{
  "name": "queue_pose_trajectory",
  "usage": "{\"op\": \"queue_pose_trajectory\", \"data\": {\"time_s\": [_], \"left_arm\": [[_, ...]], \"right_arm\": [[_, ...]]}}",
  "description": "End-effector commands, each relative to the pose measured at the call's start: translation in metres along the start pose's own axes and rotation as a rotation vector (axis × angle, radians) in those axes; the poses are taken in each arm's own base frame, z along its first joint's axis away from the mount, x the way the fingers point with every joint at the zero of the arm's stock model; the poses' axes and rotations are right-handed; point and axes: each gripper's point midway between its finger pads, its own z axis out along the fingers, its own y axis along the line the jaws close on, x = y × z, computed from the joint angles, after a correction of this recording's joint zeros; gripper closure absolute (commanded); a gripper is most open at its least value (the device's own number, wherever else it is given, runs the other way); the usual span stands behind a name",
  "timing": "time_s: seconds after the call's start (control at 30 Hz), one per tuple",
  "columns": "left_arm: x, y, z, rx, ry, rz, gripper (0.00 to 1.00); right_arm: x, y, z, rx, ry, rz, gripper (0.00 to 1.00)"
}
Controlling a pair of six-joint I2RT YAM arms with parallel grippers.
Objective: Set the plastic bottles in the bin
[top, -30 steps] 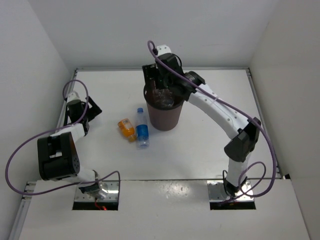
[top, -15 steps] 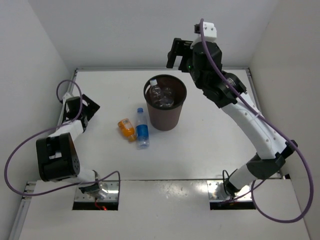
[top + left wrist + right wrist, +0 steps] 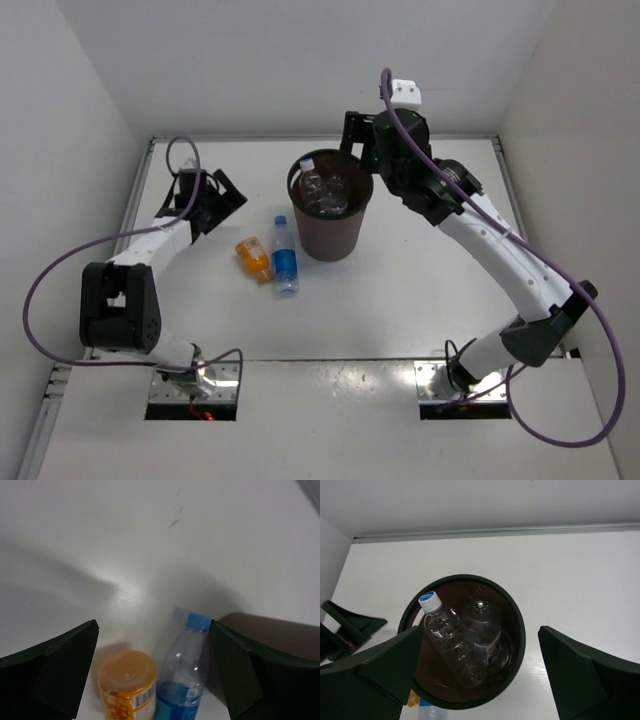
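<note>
The dark brown bin stands mid-table. Inside it lie a plain clear bottle with a white-blue cap and a clear bottle with a white/red/blue label. My right gripper hovers open and empty just behind and above the bin's rim. The stubby orange bottle and the blue-capped, blue-labelled bottle lie side by side on the table left of the bin. My left gripper is open and empty, up-left of them, facing both bottles: the orange one and the blue-capped one.
White walls close in the table on the left, back and right. The bin's brown wall shows just behind the left gripper's right finger. Purple cables loop off both arms.
The right gripper rose from inside the bin, swung up and back, then came down a little towards the rim. The left gripper moved right, towards the two bottles on the table.
</note>
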Motion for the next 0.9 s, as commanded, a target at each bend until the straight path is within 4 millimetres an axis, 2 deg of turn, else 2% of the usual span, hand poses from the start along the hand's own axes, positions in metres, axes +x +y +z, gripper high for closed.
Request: {"op": "queue_pose_trajectory", "data": {"time_s": [0.0,0.03,0.07,0.1,0.17,0.2,0.27,0.33,0.37,0.5,0.6,0.77,0.87], "left_arm": [[0.042,0.026,-0.001,-0.106,0.122,-0.003,0.00],[0.045,0.024,-0.001,-0.101,0.128,0.012,0.00],[0.052,0.030,0.000,-0.119,0.148,0.012,0.00],[0.055,0.034,-0.001,-0.126,0.156,0.012,0.00],[0.061,0.033,0.001,-0.119,0.175,0.037,0.00],[0.065,0.030,0.000,-0.110,0.182,0.057,0.00],[0.072,0.022,0.001,-0.092,0.198,0.096,0.00],[0.081,0.019,0.000,-0.086,0.215,0.110,0.00],[0.092,0.019,0.000,-0.087,0.238,0.124,0.00],[0.109,0.017,-0.001,-0.096,0.266,0.146,0.00],[0.126,0.022,-0.005,-0.118,0.292,0.162,0.00],[0.148,0.041,-0.012,-0.172,0.341,0.162,0.00],[0.148,0.043,-0.013,-0.177,0.334,0.163,0.00]], "right_arm": [[-0.027,-0.012,-0.026,0.002,-0.071,0.067,0.01],[-0.024,-0.018,-0.027,0.015,-0.064,0.073,0.01],[-0.018,-0.019,-0.025,0.020,-0.051,0.065,0.01],[-0.024,-0.022,-0.030,0.023,-0.068,0.074,0.01],[-0.021,-0.028,-0.036,0.033,-0.071,0.083,0.01],[-0.024,-0.029,-0.039,0.030,-0.078,0.087,0.01],[-0.016,-0.034,-0.040,0.046,-0.064,0.085,0.01],[-0.015,-0.035,-0.043,0.045,-0.066,0.096,0.01],[-0.015,-0.039,-0.045,0.054,-0.070,0.096,0.01],[-0.011,-0.045,-0.045,0.077,-0.064,0.112,0.01],[-0.010,-0.046,-0.046,0.076,-0.064,0.121,0.01],[-0.006,-0.047,-0.045,0.079,-0.057,0.125,0.01],[-0.006,-0.045,-0.045,0.071,-0.054,0.134,0.01]]}}
